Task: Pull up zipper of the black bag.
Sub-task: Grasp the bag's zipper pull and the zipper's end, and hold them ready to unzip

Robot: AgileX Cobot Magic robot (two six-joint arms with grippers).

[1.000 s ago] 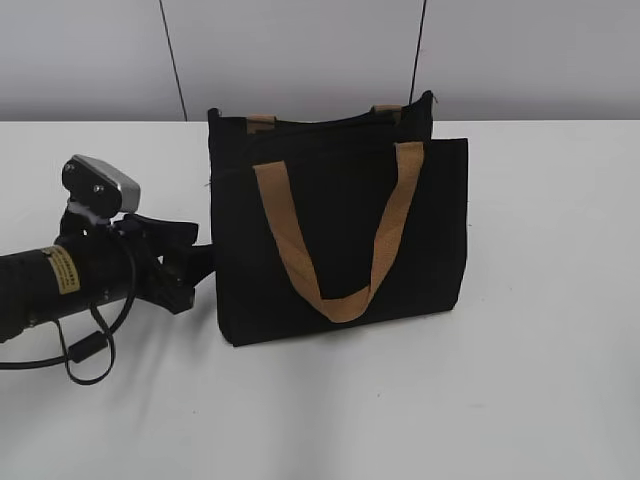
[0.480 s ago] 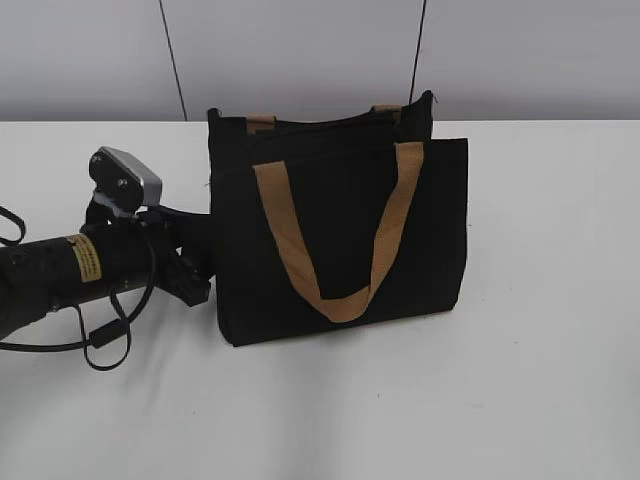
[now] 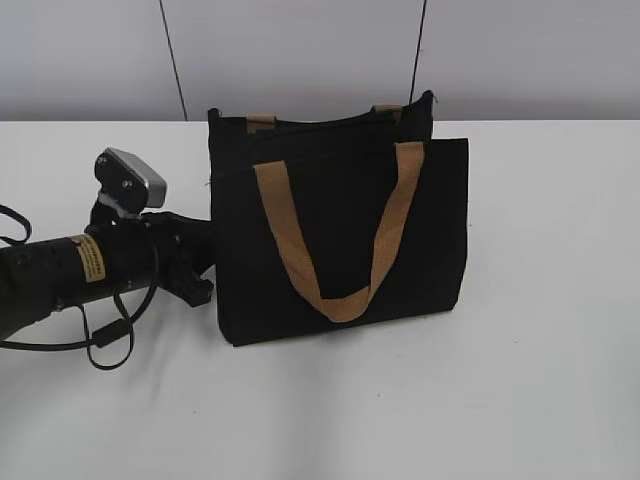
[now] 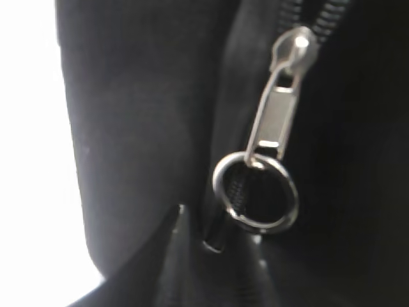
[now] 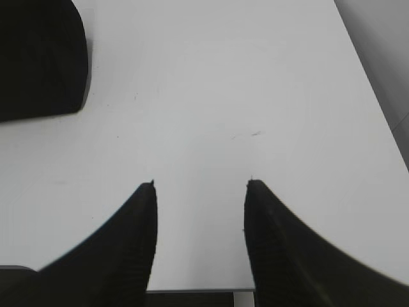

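Observation:
The black bag stands upright on the white table with two tan loop handles. My left gripper is pressed to the bag's left side. In the left wrist view the zipper's silvery pull tab hangs from its slider with a metal ring at its end, along the black zipper track. My left gripper's dark fingers sit just below the ring, blurred, a gap still between them, holding nothing. My right gripper is open and empty over bare table; a corner of the bag shows at its upper left.
The white table stretches right and in front of the bag. Its edge shows at the right in the right wrist view. A grey wall stands behind. My left arm's cable loops on the table at the left.
My left arm has moved right, towards the bag's left side, and now its fingers reach the bag. The bag has not moved.

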